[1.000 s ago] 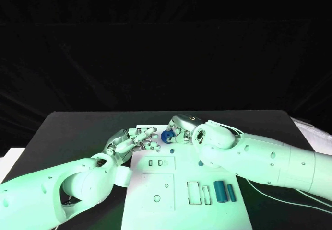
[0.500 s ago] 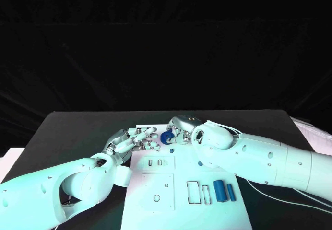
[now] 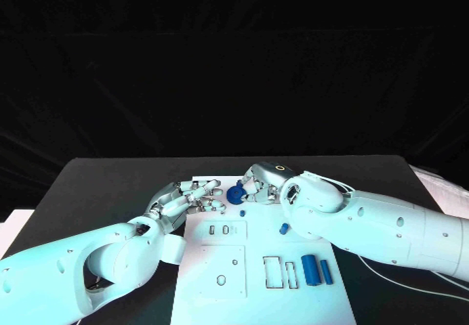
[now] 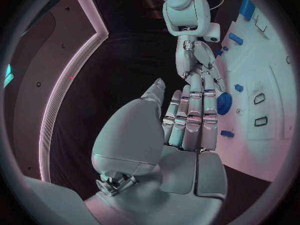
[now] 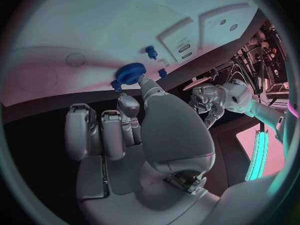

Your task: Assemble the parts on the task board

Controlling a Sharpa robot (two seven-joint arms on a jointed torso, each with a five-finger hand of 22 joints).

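Note:
The white task board [image 3: 256, 284] lies in the middle of the table. A blue gear [image 3: 236, 195] sits at its far end. My right hand [image 3: 256, 185] is at the gear, letting go of it, the fingers opening and drawing away to the right. My left hand [image 3: 192, 195] lies just left of the gear with straight fingers [image 4: 190, 119] close together, holding nothing; the fingertips end beside the gear [image 4: 224, 103]. Two small blue pegs [image 3: 242, 212] [image 3: 284, 229] stand on the board. Two blue cylinders [image 3: 311, 269] lie at its near right.
Empty rectangular slots [image 3: 272, 269] and small holes mark the board beside the cylinders. Black table [image 3: 108, 189] surrounds the board. Both forearms reach in from the sides toward the board's far half.
My right wrist has shifted slightly right, uncovering more of the board beside the gear. The gear and my left hand stay where they were.

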